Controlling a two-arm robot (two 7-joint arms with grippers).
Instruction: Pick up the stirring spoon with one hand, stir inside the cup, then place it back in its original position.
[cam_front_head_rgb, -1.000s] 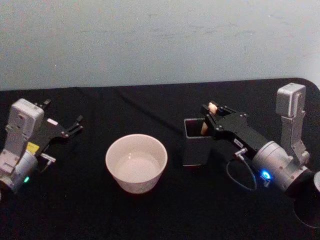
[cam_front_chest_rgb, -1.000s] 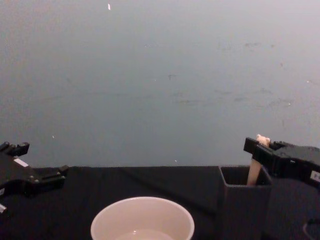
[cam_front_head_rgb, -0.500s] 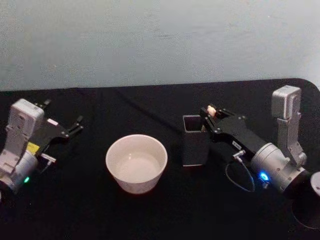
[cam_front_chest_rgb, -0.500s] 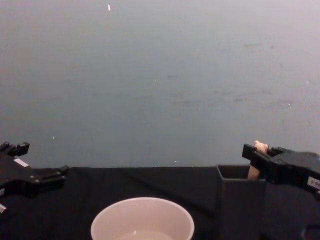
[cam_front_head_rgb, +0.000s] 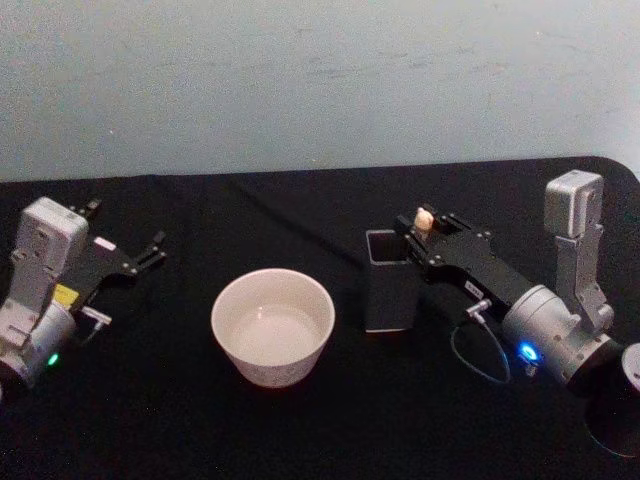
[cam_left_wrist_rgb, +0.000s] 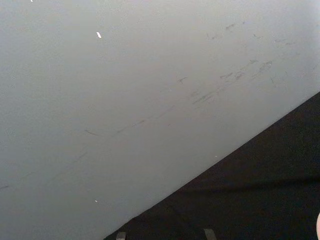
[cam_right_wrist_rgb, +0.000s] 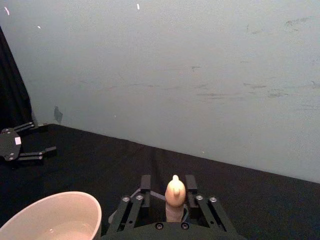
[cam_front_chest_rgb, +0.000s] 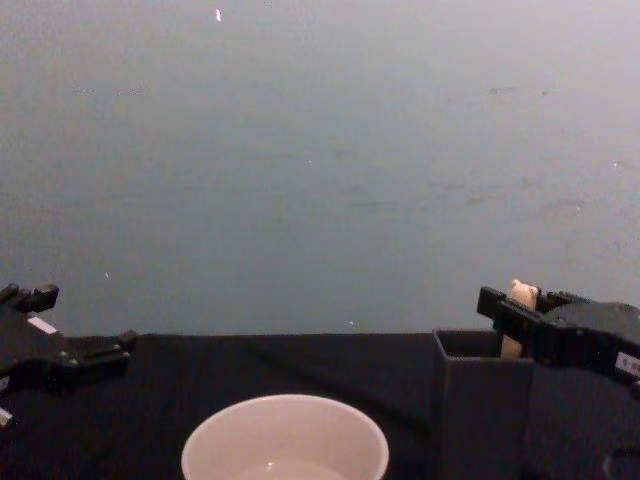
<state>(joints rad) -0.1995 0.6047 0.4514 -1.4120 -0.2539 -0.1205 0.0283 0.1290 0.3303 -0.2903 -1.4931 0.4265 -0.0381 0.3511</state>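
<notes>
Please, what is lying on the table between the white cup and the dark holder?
Nothing lies there. In the head view, bare black table separates the cup from the holder.

The light is soft and dim, making no strong shadows. The black table (cam_front_head_rgb: 300, 430) is looking very dark. Everything is looking a little blurry.

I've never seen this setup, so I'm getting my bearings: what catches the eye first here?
The cream-white cup stands out mid-table on the black table. Just to its right, the right gripper sits over the dark square holder, its fingers on either side of the stirring spoon, whose bear-head top pokes up. The left gripper waits open at the table's left.
</notes>
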